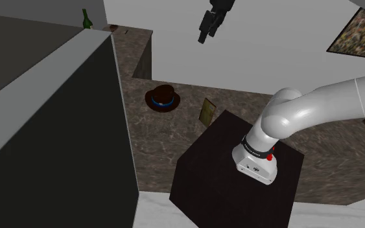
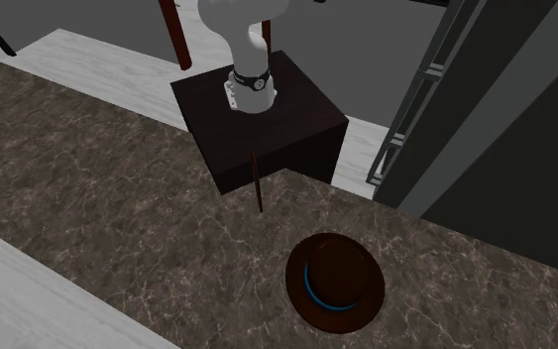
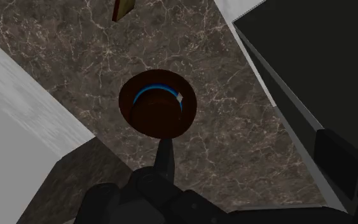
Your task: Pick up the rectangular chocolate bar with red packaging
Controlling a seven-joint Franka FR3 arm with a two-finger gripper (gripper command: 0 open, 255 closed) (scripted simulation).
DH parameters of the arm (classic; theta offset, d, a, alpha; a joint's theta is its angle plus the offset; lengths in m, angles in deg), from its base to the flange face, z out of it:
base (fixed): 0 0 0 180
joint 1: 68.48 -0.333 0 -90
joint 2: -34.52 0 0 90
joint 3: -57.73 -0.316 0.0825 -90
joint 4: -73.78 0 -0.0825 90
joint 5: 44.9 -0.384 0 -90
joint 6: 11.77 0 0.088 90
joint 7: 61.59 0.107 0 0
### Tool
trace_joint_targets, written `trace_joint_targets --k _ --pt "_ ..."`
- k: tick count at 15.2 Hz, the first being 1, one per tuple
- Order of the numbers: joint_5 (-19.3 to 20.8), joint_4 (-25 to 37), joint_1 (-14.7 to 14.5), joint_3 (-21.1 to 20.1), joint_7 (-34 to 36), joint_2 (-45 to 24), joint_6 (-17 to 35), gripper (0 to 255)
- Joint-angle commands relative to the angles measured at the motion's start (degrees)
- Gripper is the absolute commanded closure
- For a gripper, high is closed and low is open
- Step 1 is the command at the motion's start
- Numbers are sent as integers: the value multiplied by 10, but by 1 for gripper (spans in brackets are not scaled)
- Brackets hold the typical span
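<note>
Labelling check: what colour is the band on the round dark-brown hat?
The band is bright blue; clearest in wrist view.

The shoulder view is taken from high up, beside and a little behind the stand (image 1: pixel 203 155), and is angled down over the marbled counter (image 1: pixel 174 139) toward a white wall (image 1: pixel 271 58). The second exterior view is set across the counter, facing the arm (image 2: pixel 242 25), and is tilted steeply down, with the hat (image 2: pixel 335 282) nearest the lens and the stand farther off. The wrist view is aimed almost straight down at the hat from well above. The hat, the counter and the thin bar (image 1: pixel 207 111) are shared by all three views.
</note>
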Motion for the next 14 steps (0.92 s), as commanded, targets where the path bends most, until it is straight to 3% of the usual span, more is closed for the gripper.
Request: trace_joint_targets --k 1,14 --pt "0 0 0 0 0 0 0 0" --pt "16 -177 53 64 -6 -49 174 0"
